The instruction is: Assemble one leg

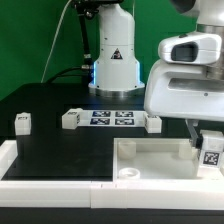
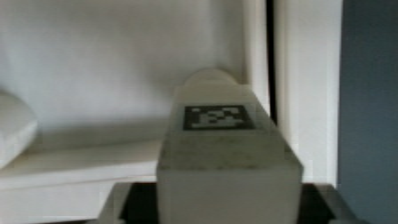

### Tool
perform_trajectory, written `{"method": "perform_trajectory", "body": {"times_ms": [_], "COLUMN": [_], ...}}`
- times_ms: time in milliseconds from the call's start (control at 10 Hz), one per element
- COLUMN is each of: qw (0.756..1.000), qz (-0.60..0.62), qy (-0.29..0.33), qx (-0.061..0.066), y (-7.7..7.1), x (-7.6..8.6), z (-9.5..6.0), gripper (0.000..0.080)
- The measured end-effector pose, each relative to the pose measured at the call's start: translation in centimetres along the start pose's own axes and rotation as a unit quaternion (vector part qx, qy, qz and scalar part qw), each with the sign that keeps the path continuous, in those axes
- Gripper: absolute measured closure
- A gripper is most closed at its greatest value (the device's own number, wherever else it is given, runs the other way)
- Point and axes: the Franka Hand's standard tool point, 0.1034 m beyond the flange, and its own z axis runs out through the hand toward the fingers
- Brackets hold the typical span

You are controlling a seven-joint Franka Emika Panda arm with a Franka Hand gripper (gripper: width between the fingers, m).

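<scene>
Gripper (image 1: 207,143) sits low at the exterior view's right, over the large white tray-like part (image 1: 150,160), clenched on one leg (image 1: 210,150). Held leg is white, chunky, with a black-and-white square tag facing the camera. Wrist view shows the same leg (image 2: 221,140) close up, tapered end pointing away from the camera, and a square tag marker (image 2: 217,117) on its face. Its base sits between dark finger pads (image 2: 125,205) at the frame edge. Tag pattern is a coded grid, no letters or numbers readable.

Behind the leg in the wrist view are the tray's white floor and a vertical white wall with a dark gap beside it.

Three more legs stand on the black table (image 1: 50,150), well apart from the gripper: one (image 1: 22,122) at the exterior view's left, one (image 1: 70,119) near the middle, one (image 1: 153,123) just beside the marker board (image 1: 112,118). Marker board lies flat and carries four tags, patterns only.

Robot base (image 1: 113,60) stands behind the board, with a black triangular warning sticker on its front; symbol too small to read. Green backdrop behind. No brand text legible anywhere.
</scene>
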Motion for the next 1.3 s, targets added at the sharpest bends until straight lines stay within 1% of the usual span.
{"method": "perform_trajectory", "body": {"times_ms": [100,300,400,500,700,800,900,1000,1100,1200,1300], "qw": [0.996,0.974,0.943,0.911,0.85,0.831,0.802,0.802,0.81,0.825,0.842], "qz": [0.084,0.227,0.332,0.413,0.526,0.556,0.597,0.597,0.586,0.565,0.539], "qy": [-0.003,-0.004,-0.011,-0.013,-0.017,-0.018,-0.019,-0.021,-0.021,-0.019,-0.014], "qx": [0.001,0.001,0.003,-0.001,-0.002,-0.003,-0.003,-0.002,-0.001,0.002,0.008], "y": [0.08,0.04,-0.28,-0.22,-0.07,-0.06,-0.06,-0.2,-0.22,-0.26,-0.3], "x": [0.0,-0.02,-0.28,-0.36,-0.41,-0.43,-0.49,-0.54,-0.55,-0.46,-0.33], "z": [-0.02,-0.03,-0.02,-0.07,-0.08,-0.08,-0.04,-0.01,-0.01,-0.01,0.09], "gripper": [0.0508,0.0508,0.0508,0.0507,0.0507,0.0507,0.0503,0.0503,0.0261,0.0261,0.0175]}}
